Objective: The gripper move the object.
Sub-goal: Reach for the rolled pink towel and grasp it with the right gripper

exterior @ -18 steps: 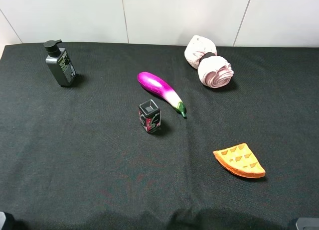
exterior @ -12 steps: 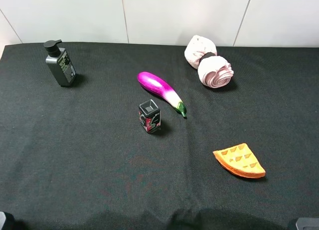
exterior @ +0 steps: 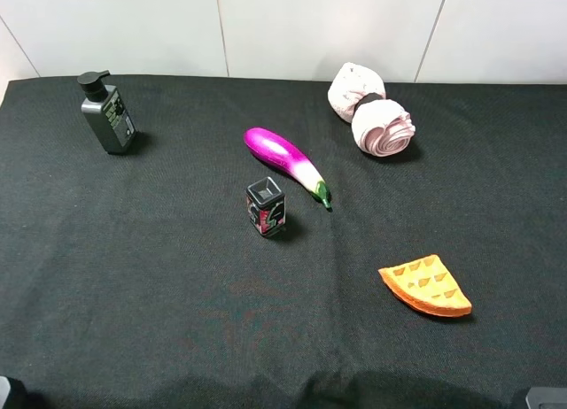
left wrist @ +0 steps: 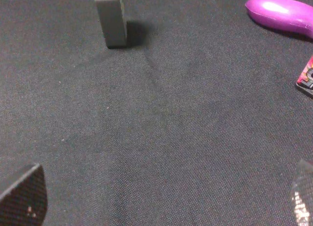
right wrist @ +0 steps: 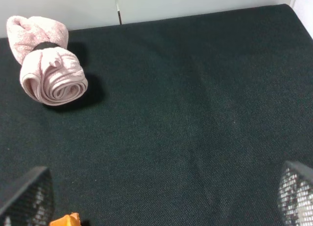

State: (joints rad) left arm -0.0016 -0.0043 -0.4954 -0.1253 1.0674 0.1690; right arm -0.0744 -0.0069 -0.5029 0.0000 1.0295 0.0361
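The object, a pale pink rolled cloth bundle (exterior: 370, 111) cinched by a dark band, lies at the back right of the black table. It also shows in the right wrist view (right wrist: 46, 72), far ahead of my right gripper (right wrist: 161, 196). That gripper is open, its two fingertips (right wrist: 27, 199) set wide apart with nothing between them. My left gripper (left wrist: 161, 201) is open too and holds nothing, high over bare cloth on the left side. In the high view only dark slivers of the arms show at the bottom corners.
A glossy purple eggplant (exterior: 285, 164) lies mid-table, with a small dark box (exterior: 266, 206) just in front of it. A grey pump bottle (exterior: 107, 113) stands at the back left. An orange waffle wedge (exterior: 426, 287) lies front right. A white wall borders the back.
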